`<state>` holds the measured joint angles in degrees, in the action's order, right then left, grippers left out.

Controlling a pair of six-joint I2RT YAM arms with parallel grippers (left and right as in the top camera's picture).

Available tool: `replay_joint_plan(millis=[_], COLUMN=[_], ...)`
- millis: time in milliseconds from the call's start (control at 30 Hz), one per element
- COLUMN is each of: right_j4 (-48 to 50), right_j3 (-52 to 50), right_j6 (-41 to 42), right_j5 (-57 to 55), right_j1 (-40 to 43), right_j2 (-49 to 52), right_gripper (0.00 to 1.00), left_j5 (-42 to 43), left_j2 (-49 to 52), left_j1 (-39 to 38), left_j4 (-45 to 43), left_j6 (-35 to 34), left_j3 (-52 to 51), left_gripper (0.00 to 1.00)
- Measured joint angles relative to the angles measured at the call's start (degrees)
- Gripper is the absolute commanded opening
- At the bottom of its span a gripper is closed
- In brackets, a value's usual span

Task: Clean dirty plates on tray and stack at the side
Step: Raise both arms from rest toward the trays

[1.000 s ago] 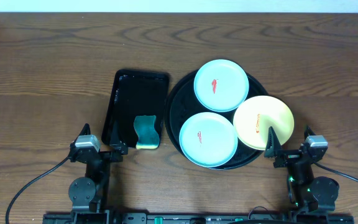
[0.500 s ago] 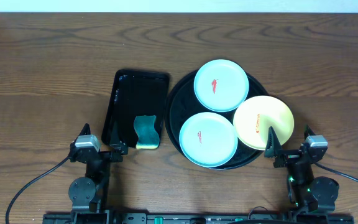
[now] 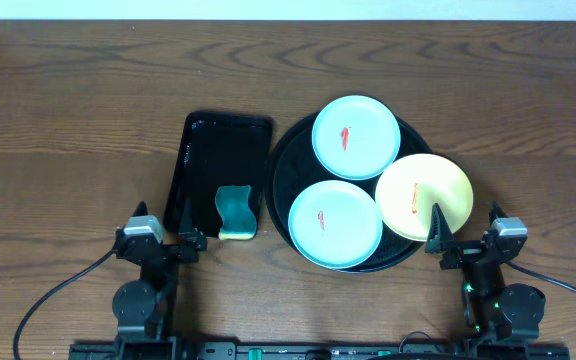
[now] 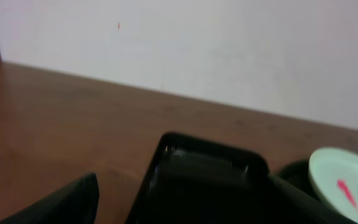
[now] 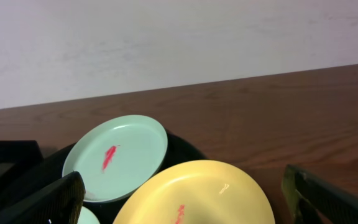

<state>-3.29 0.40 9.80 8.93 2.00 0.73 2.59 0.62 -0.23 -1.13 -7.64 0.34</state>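
The round black tray (image 3: 286, 172) holds three plates. A blue-green plate (image 3: 356, 137) with a red smear lies at the back. A second blue-green plate (image 3: 335, 223) with a small red smear lies at the front. A yellow plate (image 3: 424, 196) with an orange smear lies at the right, overhanging the rim. My left gripper (image 3: 163, 226) is open and empty at the near table edge, left of the tray. My right gripper (image 3: 465, 232) is open and empty just in front of the yellow plate (image 5: 197, 193). The back plate (image 5: 117, 155) also shows in the right wrist view.
A rectangular black tray (image 3: 218, 160) lies left of the round tray, with a green-and-yellow sponge (image 3: 235, 213) at its near end. It fills the lower left wrist view (image 4: 204, 180). Bare wooden table lies to the far left, right and back.
My left gripper has shifted very slightly down. The plates, the trays and the right arm have not moved.
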Motion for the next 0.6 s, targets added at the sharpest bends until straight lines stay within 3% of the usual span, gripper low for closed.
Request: replay_joint_plan(millis=[600], right_j4=[0.00], right_j3=[0.00], right_j6=[-0.02], right_j5=[0.00], right_j1=[0.00], right_j2=[0.02], right_gripper=[0.99], left_j5=[0.22], left_j2=[0.52], left_j1=[0.00], left_j4=[2.32], left_j6=[0.02], left_j3=[0.33], left_gripper=[0.84])
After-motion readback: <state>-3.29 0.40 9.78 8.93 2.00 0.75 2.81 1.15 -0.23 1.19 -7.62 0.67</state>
